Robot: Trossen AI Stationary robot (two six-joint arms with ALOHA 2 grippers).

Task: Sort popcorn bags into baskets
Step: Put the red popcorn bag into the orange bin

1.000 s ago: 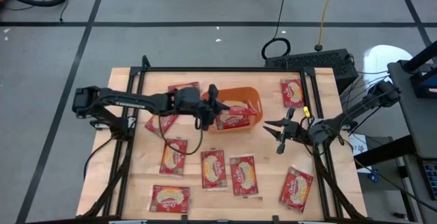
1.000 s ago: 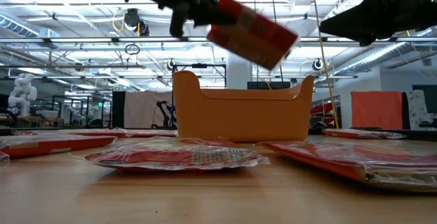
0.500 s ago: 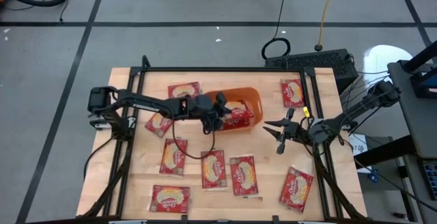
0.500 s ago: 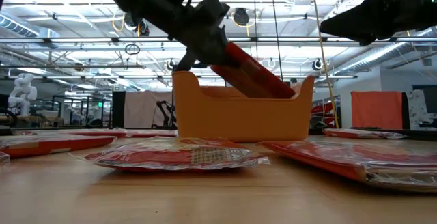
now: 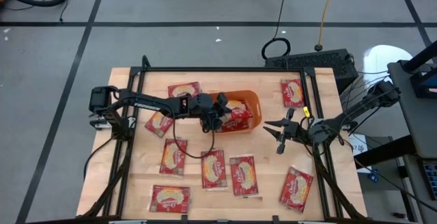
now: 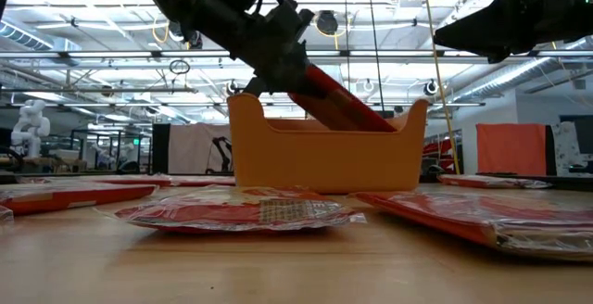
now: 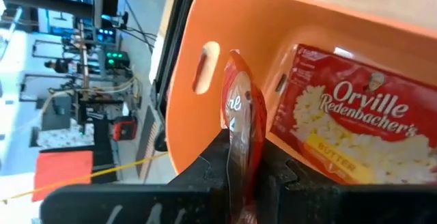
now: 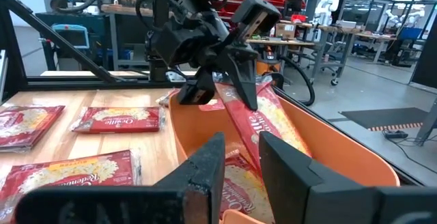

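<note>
My left gripper (image 5: 220, 110) is shut on a red popcorn bag (image 5: 239, 117) over the orange bin (image 5: 254, 98) at the table's far middle. In the low view the bag (image 6: 341, 109) slants down from the gripper (image 6: 278, 58) into the bin (image 6: 324, 160). A second bag (image 7: 348, 135) lies flat on the bin's floor. My right gripper (image 5: 274, 135) hangs open and empty right of the bin. Its wrist view shows the held bag (image 8: 263, 125) and the bin (image 8: 341, 162). My left gripper pinches the bag's upper end (image 7: 240, 132) between its two fingers, with the bag edge-on between them. The fingers come slanting down from the table's left. The bag is tilted, and its lower end (image 8: 273, 145) is inside the bin, below the rim.
Several more red bags lie flat on the wooden table: two left of the bin (image 5: 183, 89) (image 5: 158, 123), one at the far right (image 5: 292, 92), and several along the near side (image 5: 173, 156) (image 5: 213, 169) (image 5: 295, 187). A black frame edges the table.
My left gripper has gone down, still shut on the bag. The bag was held clear above the bin and now slants down with its lower end inside the bin. My right gripper has kept still.
</note>
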